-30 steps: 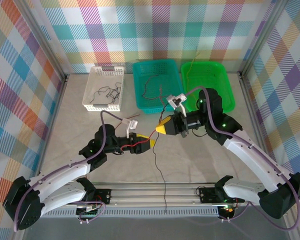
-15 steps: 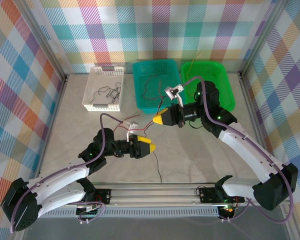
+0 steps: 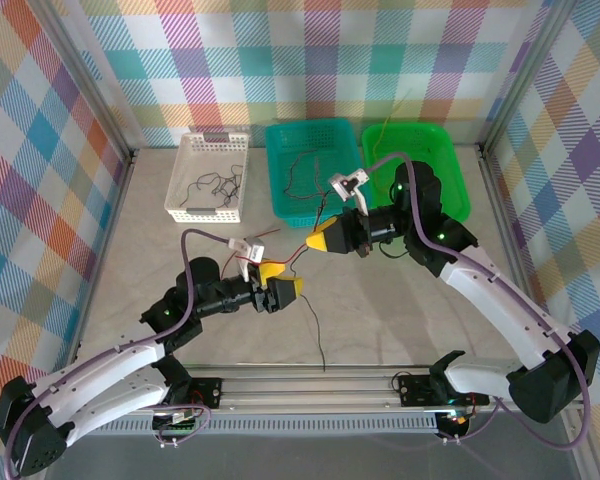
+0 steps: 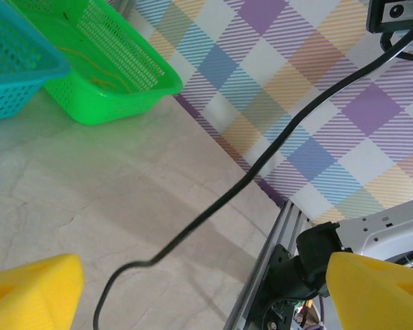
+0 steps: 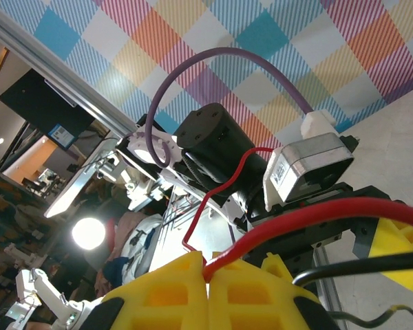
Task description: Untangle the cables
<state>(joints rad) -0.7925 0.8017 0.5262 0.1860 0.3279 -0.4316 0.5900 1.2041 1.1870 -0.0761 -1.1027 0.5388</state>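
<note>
Top external view is showing the right tool [image 3: 318,240] hovering over the counter [image 3: 150,250] just in front of the teal basket [image 3: 273,170], while the left tool [image 3: 280,293] is hanging nearer the arm bases and a little to the left, close to it. Right wrist view is showing the right tool [image 5: 208,275] clenched, its yellow fingers [image 5: 165,292] pressing together on a red cable [image 5: 310,223] that is running off to the right of the frame. Left wrist view is showing the left tool [image 4: 205,292] released, its two yellow pads standing well apart, with a black cable [image 4: 261,165] passing through the gap between them above the counter. From above, this black cable [image 3: 315,320] is trailing from between the two tools down to the near rail [image 3: 310,378]. More black cables [image 3: 215,183] are lying in the white basket [image 3: 177,185], dark and red strands [image 3: 305,175] in the teal basket, and a yellow cable [image 4: 100,72] in the green basket [image 3: 460,190].
</note>
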